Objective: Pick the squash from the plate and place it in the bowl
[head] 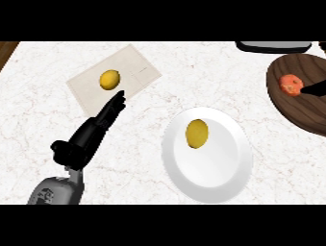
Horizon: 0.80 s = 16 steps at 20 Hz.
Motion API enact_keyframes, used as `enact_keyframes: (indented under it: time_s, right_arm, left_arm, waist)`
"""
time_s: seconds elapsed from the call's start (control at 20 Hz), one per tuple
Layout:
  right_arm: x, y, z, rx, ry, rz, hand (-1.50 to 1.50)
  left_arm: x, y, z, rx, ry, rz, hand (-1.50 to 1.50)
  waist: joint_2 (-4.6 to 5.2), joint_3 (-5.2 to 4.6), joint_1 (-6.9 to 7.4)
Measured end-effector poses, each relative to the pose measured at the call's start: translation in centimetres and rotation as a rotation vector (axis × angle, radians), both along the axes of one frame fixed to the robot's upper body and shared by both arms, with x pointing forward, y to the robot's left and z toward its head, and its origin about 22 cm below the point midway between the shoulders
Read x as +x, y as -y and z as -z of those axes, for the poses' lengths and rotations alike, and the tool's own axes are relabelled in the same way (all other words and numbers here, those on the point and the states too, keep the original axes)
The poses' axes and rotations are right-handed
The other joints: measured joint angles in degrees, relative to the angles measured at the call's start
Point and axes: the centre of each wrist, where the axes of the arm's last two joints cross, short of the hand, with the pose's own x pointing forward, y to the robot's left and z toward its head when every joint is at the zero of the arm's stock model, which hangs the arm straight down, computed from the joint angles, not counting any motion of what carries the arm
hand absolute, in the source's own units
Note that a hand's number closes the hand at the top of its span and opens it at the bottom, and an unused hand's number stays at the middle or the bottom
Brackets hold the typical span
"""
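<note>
We see the squash (196, 133) lying on the white plate (219, 185), mid tabletop (37, 125). Left robot hand (94, 129) is open, fingers straight, holding nothing, fingertips near a yellow fruit (109, 79) on a beige mat (140, 62), well apart from the plate. No bowl in view, but right robot hand is, at the top right. We'd swing the hand right, come down over the squash w/ fingers spread, close around its middle, lift straight up.

I'm looking down at a kitchen: a pale marble-veined bench (44, 120) carries a white plate (222, 178). Up and right of the plate sits a dark wooden board (300, 110) with a sliced vegetable; up and left of the plate, a beige cloth (87, 91) with yellow produce.
</note>
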Motion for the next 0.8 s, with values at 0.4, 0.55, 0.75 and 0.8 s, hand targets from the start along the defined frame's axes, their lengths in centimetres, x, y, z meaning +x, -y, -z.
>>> enact_keyframes:
  time_s: [0.4, 0.55, 0.75, 0.8]
  right_arm:
    - [-0.7, 3.0, -2.0, 0.189, 0.245, 0.138, -1.50]
    - [-1.7, 5.2, -2.7, 0.275, 0.289, 0.196, -1.50]
    - [-4.7, 9.1, -2.5, 0.351, 0.337, 0.270, -1.50]
    - [-5.8, 10.3, -2.3, 0.365, 0.353, 0.290, -1.50]
  left_arm:
    - [0.0, -0.6, -0.3, 0.003, -0.004, -0.017, 0.00]
    - [-0.4, -0.5, 0.2, 0.003, -0.004, -0.014, 0.00]
    - [-0.2, -0.5, -0.2, 0.001, -0.007, -0.022, 0.00]
    - [-0.4, -0.7, -0.1, 0.001, -0.006, -0.026, 0.00]
  waist:
    - [-0.25, -0.02, -0.66]
    - [-0.26, -0.03, -0.69]
    - [-0.30, -0.01, -1.01]
    - [-0.31, 0.00, -1.10]
